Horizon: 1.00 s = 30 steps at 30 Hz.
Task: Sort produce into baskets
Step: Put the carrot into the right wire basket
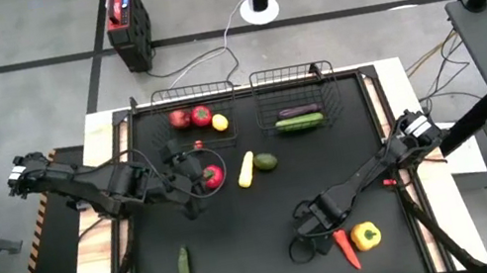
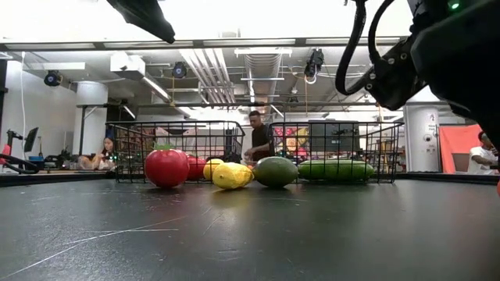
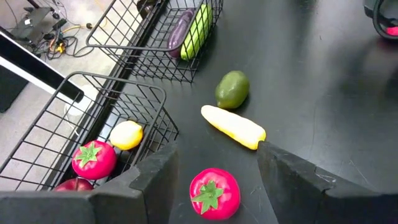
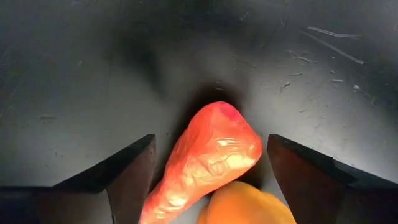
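Note:
My left gripper (image 1: pixel 202 177) is open and stands above a red tomato (image 3: pixel 214 193) that rests on the black table. Its fingers show on either side of the tomato in the left wrist view, clear of it. My right gripper (image 1: pixel 308 239) is open near the front right, over a red chili pepper that lies against a yellow pepper (image 1: pixel 366 235). Its fingers stand on either side of the chili pepper's end. The left basket (image 1: pixel 215 89) holds an apple, a tomato and a lemon. The right basket (image 1: pixel 263 103) holds an eggplant and a cucumber.
A yellow squash (image 1: pixel 245 169) and an avocado (image 1: pixel 266 162) lie just right of the tomato. A dark green cucumber (image 1: pixel 184 267) lies at the front left. A red-and-black box (image 1: pixel 125 12) stands on the floor beyond the table. People show in the room behind.

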Motion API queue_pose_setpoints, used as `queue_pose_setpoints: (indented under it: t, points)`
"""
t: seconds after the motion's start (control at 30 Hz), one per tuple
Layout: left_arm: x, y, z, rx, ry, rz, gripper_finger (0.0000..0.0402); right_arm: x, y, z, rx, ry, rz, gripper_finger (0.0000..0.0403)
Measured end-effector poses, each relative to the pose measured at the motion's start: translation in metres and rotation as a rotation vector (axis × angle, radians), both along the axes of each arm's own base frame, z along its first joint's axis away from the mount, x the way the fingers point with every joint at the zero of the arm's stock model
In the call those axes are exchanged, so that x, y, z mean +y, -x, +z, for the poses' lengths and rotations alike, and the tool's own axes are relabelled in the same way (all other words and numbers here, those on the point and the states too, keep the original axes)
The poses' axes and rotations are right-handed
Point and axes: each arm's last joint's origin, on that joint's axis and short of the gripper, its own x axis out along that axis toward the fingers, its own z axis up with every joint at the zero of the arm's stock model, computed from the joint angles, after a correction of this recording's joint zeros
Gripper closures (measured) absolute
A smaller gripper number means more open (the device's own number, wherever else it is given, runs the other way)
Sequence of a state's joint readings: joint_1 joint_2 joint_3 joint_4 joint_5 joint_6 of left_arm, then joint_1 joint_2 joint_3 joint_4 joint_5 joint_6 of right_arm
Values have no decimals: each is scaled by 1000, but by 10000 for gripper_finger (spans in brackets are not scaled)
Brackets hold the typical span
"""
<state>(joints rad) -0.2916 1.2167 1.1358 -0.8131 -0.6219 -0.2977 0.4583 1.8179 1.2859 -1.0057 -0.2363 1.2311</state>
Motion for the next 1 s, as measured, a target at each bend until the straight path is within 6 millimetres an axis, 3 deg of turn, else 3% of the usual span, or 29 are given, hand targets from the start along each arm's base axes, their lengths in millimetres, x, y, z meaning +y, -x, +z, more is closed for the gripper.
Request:
queue_pose_setpoints:
  t: [0.33,0.73,1.0]
  points:
    - [0,0,0,-3,1,0,202,-1,2,-15,-33,-15,-22,137]
    - [0,0,0,-6,2,0,202,-2,2,-23,-66,-5,-50,230]
    - [0,-1,0,-11,8,6,202,-4,-26,4,-272,23,16,231]
